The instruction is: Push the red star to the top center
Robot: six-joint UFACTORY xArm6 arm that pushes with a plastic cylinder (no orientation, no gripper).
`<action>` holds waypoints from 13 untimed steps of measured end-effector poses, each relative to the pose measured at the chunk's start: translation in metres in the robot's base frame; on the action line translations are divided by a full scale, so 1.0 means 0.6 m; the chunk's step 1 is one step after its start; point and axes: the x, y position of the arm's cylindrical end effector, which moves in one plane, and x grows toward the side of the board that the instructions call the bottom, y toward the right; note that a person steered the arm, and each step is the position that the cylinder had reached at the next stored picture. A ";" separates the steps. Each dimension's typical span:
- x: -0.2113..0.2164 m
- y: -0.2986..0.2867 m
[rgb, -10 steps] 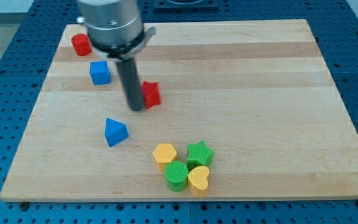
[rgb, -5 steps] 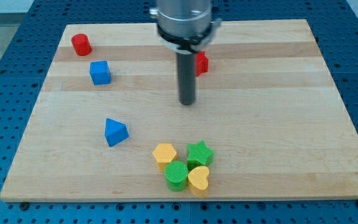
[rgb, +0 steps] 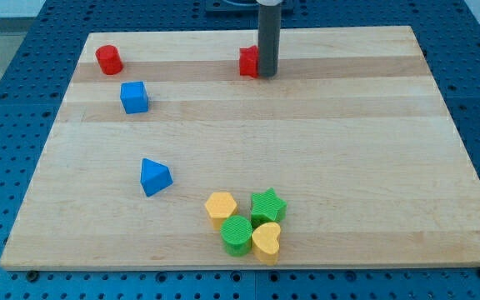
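Note:
The red star sits near the top centre of the wooden board, partly hidden behind my rod. My tip rests on the board touching the star's right side. The rod rises straight up out of the view's top.
A red cylinder is at the top left, with a blue cube below it. A blue triangular block lies left of centre. At the bottom centre cluster a yellow hexagon, green star, green cylinder and yellow heart.
The red star moved from the board's left-middle up and right to the top centre. My rod moved up with it, from left of the star to its right side.

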 end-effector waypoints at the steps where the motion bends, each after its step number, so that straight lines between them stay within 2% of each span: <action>1: 0.000 -0.020; 3: 0.000 -0.016; 4: 0.061 -0.043; 5: 0.079 -0.096; 6: -0.003 -0.110; 11: -0.021 -0.034; 12: -0.015 -0.056; 13: 0.062 -0.140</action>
